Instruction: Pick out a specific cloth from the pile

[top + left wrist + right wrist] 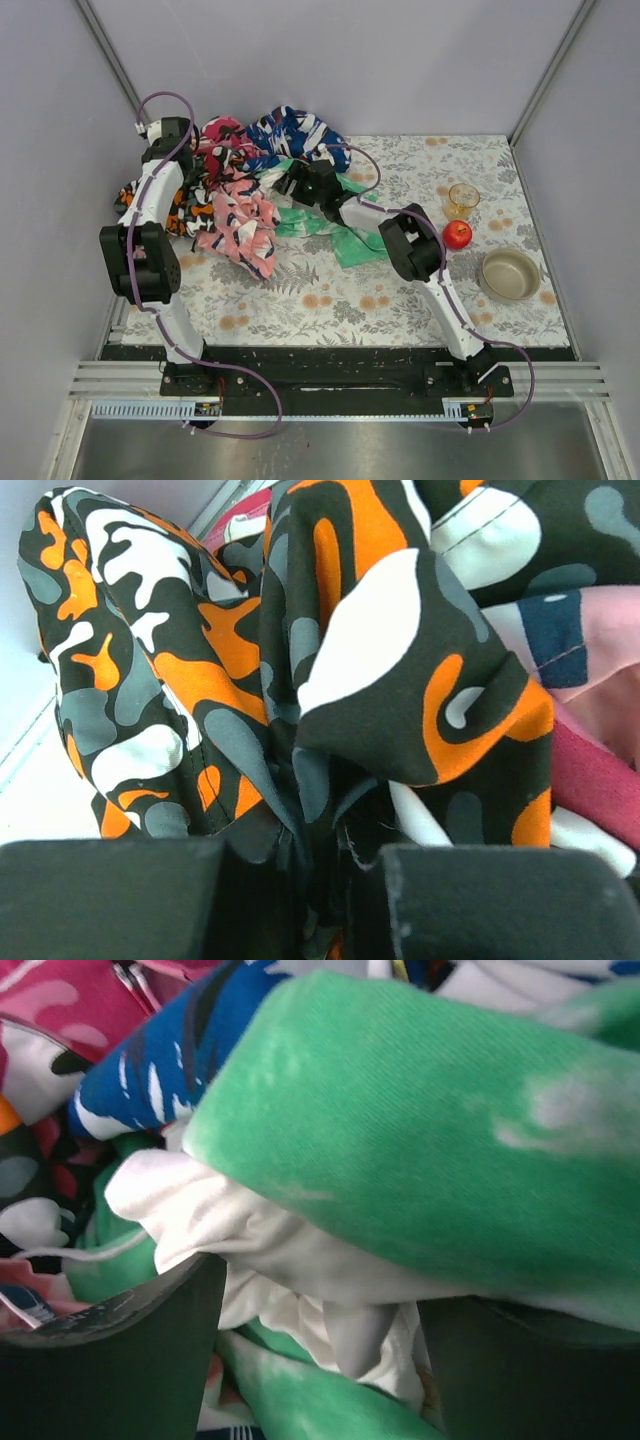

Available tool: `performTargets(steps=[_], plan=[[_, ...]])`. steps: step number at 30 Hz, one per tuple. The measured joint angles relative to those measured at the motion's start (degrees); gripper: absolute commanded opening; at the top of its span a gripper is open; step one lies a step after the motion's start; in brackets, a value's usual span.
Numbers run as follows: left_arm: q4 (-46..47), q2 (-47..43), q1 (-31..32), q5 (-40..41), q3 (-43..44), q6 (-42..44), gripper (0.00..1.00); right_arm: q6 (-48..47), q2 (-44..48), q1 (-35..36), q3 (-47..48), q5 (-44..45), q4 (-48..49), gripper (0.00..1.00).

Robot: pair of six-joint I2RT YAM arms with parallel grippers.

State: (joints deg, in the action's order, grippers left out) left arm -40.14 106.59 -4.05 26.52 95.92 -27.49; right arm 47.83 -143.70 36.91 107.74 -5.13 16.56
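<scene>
Left tool (300, 900) is closed on a gathered fold of the camouflage cloth (330, 680), at the left end of the pile (250, 200). Right tool (320, 1360) is in the pile's middle, at the mint-green cloth (450, 1130). The cloth (260, 1250), white, lies between its fingers, touching one. Whether it is clamped cannot be told. The pile rests on the floral counter (350, 300).

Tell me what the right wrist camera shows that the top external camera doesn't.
Only the right wrist view shows that the white cloth is bunched between the right jaws and partly covered by the mint-green cloth. Only the top external view shows the whole pile, the apple, the glass and the bowl. Both show the mint-green cloth and the blue-white-red cloth.
</scene>
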Motion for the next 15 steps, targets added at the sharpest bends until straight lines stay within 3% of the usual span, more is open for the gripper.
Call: performTargets(steps=[5,10,15], plan=[[2.14,0.00,-0.31,-0.83,-2.71,0.00,0.00,-1.05,-2.16,0.61,6.19,1.33,-2.97,0.30],[3.72,-0.02,-0.37,-0.87,-3.91,0.04,0.00,-1.97,-2.21,0.68,7.15,1.46,-4.46,0.00],[4.94,-0.02,-0.48,-1.73,-5.11,0.04,0.00,-4.04,2.78,0.72,1.57,1.33,-6.01,0.00]])
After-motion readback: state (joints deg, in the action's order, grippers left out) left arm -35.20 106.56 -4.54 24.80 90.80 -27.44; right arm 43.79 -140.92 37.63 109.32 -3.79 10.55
